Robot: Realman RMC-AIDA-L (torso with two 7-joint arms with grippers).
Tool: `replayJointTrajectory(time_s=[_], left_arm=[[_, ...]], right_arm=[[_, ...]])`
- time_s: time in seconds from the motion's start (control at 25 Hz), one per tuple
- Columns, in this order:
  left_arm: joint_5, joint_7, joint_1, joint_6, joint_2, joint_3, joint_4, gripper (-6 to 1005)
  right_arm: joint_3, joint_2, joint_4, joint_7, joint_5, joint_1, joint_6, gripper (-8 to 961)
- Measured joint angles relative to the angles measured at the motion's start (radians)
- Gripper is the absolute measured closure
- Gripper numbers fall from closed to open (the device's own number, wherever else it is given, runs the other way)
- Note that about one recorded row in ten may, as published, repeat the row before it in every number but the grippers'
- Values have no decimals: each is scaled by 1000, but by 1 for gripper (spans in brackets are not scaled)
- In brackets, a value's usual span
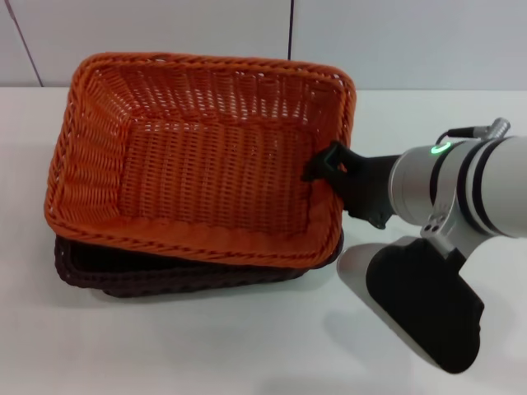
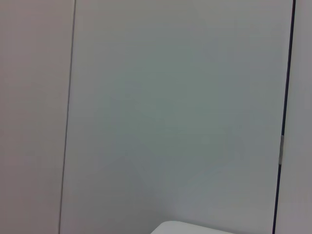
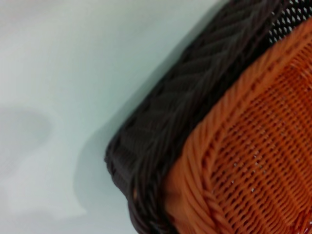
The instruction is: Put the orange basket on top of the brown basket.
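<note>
Nearest the head camera: the right arm's grey-and-black forearm link, low at the right, with the right hand (image 1: 328, 167) reaching leftward from it to the right-side rim of the orange basket (image 1: 198, 164). The black fingers sit at that braided rim and are opening there, one finger showing inside the wall; grip looks to have been a rim pinch, though the contact itself is partly hidden. The orange basket lies on top of the brown basket (image 1: 165, 276), long axis running left–right across the counter (image 1: 247, 354). It is tilted, not nested flat: its rim sits high and it overhangs toward the far side, so the brown rim shows only along the near edge and at the near-left corner. The right wrist view confirms this at one corner, where orange rim (image 3: 229, 146) rests inside and against brown rim (image 3: 170, 122). Judgement: placement nearly done; what remains is settling the orange basket square and letting go. The right hand is the only one near; the left hand is not in view, its wrist camera facing a blank wall panel. Open counter lies to the near side and to the right for retreat; the wall stands behind the baskets, so room is tighter there.
</note>
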Motion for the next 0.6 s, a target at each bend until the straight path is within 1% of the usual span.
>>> replayJointTrajectory(time_s=[0.08,0.16,0.2,0.24,0.28,0.36,0.4,0.44,0.48,0.52,0.56,0.6], left_arm=[[0,0,-1,0,0,0,0,226],[0,0,-2,-1,0,0,0,226],[1,0,-3,-2,0,0,0,226],[1,0,-3,-2,0,0,0,226],[1,0,-3,-2,1,1,0,226],[0,0,-3,-3,1,2,0,226],[2,0,-4,-9,2,3,0,226],[4,0,-4,-12,3,3,1,226],[5,0,-5,-14,3,3,3,226],[6,0,-5,-15,3,3,5,226],[6,0,-5,-15,3,3,5,226],[7,0,-5,-16,3,3,10,226]], right_arm=[[-17,-2,-18,26,-12,-10,-11,630],[-32,-3,-41,49,-24,-27,-15,543],[-44,-4,-71,58,-29,-56,-16,500],[-44,-4,-71,58,-29,-56,-16,456],[-48,-4,-90,59,-30,-76,-17,413],[-54,-4,-123,58,-31,-113,-18,388],[-65,-1,-165,51,-31,-160,-18,376],[-65,-1,-165,51,-31,-160,-18,364],[-72,1,-183,46,-32,-181,-18,351],[-101,4,-214,33,-32,-228,-17,339],[-101,4,-214,33,-32,-228,-17,326],[-122,4,-224,30,-32,-249,-14,314]])
